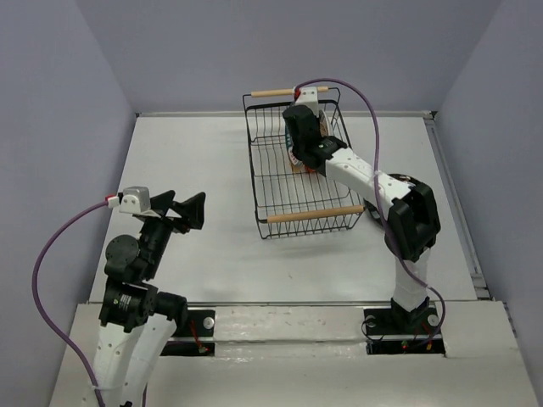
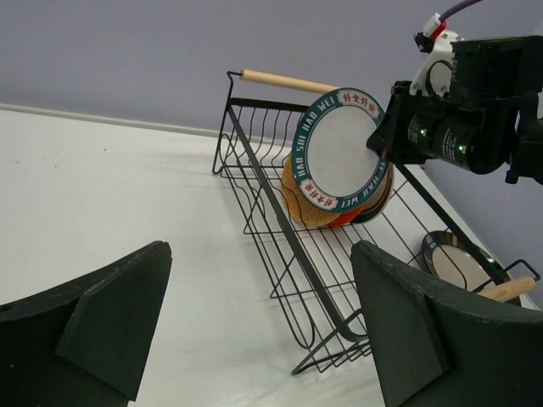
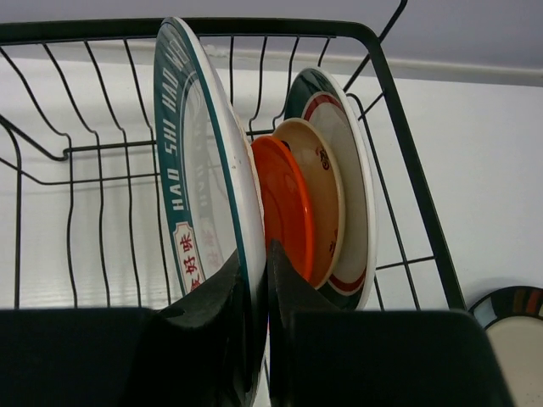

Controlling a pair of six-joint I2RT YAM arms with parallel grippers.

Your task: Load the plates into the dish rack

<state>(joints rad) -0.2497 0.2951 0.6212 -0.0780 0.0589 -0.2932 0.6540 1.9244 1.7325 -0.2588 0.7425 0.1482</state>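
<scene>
The left arm [image 1: 127, 288] rises from its base at the near edge of the surface [image 1: 212, 153], left of the middle, and folds at the elbow. Its wrist is level over the left half. The left pincer [image 1: 180, 208] points toward the far right corner, with its two dark fingers [image 2: 93, 322] spread wide and nothing between them.

The right arm [image 1: 399, 220] stands up from the near edge, right of the middle. Its white forearm reaches out toward the far edge. The wrist is bent down, and the right pincer [image 3: 259, 288] has its fingers clamped on the rim of a green-rimmed plate [image 3: 204, 170], one on each face.
</scene>
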